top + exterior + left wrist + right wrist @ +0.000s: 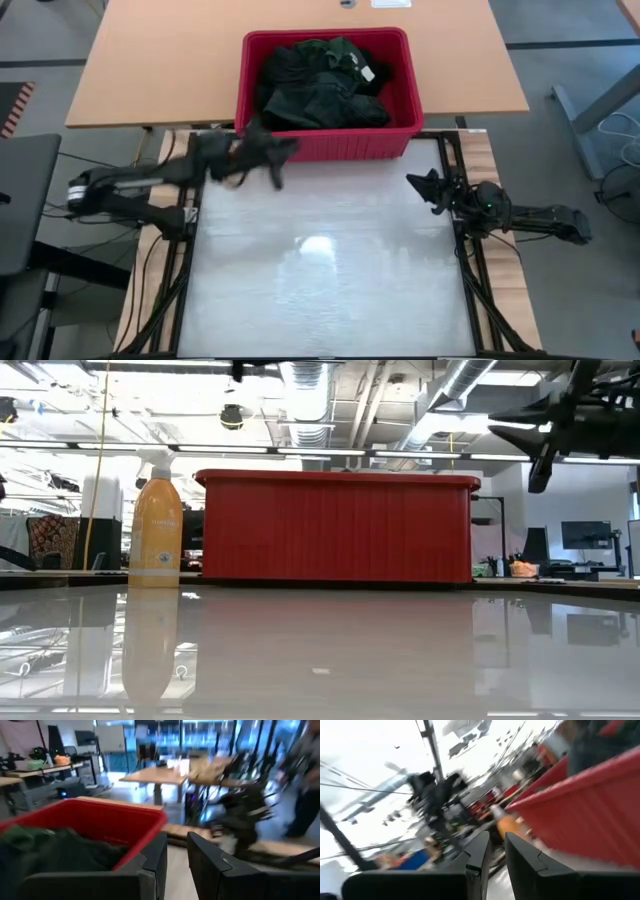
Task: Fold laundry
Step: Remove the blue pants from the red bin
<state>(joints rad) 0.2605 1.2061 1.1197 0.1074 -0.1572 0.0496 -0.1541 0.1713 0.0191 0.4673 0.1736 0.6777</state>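
The laundry [322, 82] sits heaped in the red basket [410, 92] at the far end of the table [330, 280], a rumpled pile of black and dark green cloth with folds running every way. A small white label [367, 73] shows near the top of the heap, toward the right. From the left arm's camera the cloth [55, 851] looks soft and slumped just under the basket's rim.

The left gripper [285, 160] hovers at the basket's near left corner, its fingers [155, 862] parted only by a narrow gap, holding nothing. The right gripper [418, 187] hangs over the table's right side, apart from the basket, fingers likewise narrowly apart and empty. An orange spray bottle [157, 530] stands beside the basket.
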